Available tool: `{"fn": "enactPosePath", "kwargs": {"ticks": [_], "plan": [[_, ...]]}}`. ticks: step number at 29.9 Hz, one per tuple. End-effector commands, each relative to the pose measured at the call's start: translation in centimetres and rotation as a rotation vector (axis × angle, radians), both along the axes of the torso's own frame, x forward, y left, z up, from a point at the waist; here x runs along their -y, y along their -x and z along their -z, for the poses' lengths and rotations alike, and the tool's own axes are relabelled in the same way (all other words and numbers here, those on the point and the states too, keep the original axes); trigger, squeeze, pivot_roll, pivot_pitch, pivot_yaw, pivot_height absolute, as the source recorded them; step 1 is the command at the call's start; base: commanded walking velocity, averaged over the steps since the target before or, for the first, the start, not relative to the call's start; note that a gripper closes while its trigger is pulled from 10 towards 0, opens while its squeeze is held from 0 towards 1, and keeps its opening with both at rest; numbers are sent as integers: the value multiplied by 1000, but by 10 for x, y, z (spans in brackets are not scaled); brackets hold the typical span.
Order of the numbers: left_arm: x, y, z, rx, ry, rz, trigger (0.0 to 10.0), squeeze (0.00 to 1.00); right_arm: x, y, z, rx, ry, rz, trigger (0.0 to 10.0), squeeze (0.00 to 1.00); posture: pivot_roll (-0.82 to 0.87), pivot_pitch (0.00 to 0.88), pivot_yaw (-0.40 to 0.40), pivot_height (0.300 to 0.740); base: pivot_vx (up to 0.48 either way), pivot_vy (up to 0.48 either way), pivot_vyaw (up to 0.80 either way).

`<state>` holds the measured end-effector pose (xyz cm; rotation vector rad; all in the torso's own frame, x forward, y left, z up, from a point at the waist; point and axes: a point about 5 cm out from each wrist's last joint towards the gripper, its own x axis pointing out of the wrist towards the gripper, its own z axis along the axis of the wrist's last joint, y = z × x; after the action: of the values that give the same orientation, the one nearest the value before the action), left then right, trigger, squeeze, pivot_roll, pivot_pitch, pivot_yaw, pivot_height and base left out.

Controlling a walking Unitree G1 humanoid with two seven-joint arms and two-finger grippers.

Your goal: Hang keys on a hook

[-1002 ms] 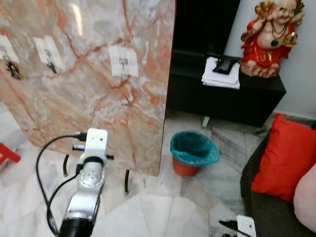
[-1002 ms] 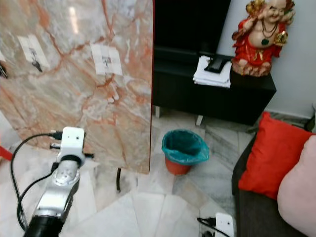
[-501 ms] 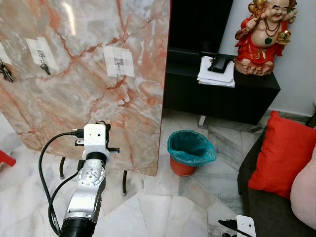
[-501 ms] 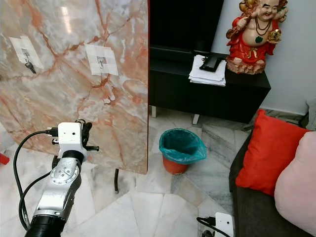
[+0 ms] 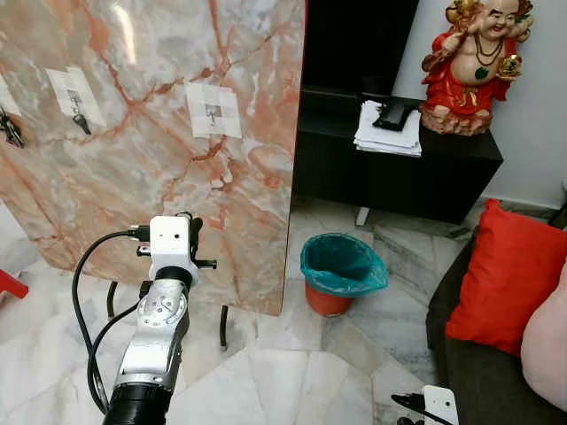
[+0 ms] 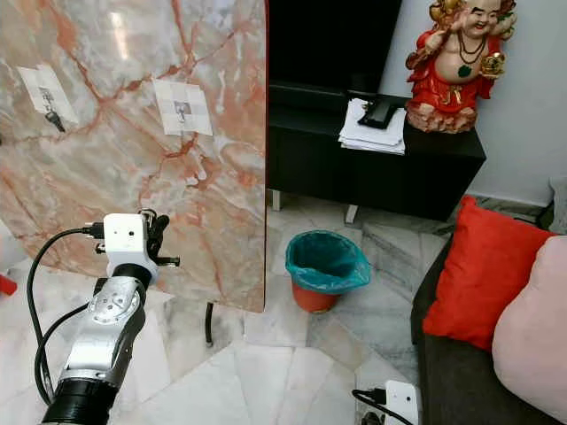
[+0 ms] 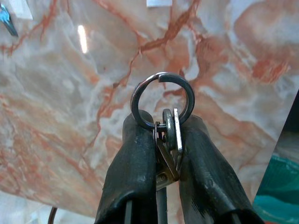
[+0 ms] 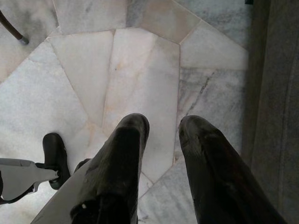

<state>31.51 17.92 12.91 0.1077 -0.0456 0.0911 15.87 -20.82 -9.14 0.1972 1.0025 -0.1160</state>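
Carrying the keys (image 7: 166,140) toward the marble panel (image 5: 151,133) is the step in hand, by my reading: from the left eye view, the left gripper (image 5: 188,232) is raised in front of the panel's lower part, well below the hook (image 5: 213,112) on the white square nearest the panel's right edge, and that hook is bare. Two more hooks sit further left on the panel, one with a small dark key, one at the far edge with a bunch on it. Right of the panel a teal-lined bin (image 5: 344,270) stands on the floor, well apart from the arm. Over to the right eye view: same picture, the left arm beside the panel's foot, the bare hook (image 6: 182,111) high above the gripper. So the next move calls for a good lift and a reach in, ring leading, to drop it over the hook. Now the left wrist view, and here's the grip: both black fingers (image 7: 133,163) clamped on the keys, the blades pinched between them, the ring (image 7: 162,100) standing free beyond the tips, facing the panel. Right wrist view: the right gripper (image 8: 161,128) hangs idle over the floor tiles, fingers apart, holding nothing.
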Motion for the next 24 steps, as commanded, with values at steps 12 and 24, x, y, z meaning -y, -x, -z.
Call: {"fn": "enactPosePath", "kwargs": {"ticks": [12, 24], "plan": [[3, -3, -8, 14, -1, 5, 10000, 0, 2, -1, -1, 8, 14, -35, 10000, 0, -7, 0, -78, 740, 225, 0, 0], [10, -4, -7, 11, -10, 43, 10000, 0, 2, -1, -1, 4, 14, -23, 10000, 0, -4, 0, -74, 740, 295, 0, 0]]}}
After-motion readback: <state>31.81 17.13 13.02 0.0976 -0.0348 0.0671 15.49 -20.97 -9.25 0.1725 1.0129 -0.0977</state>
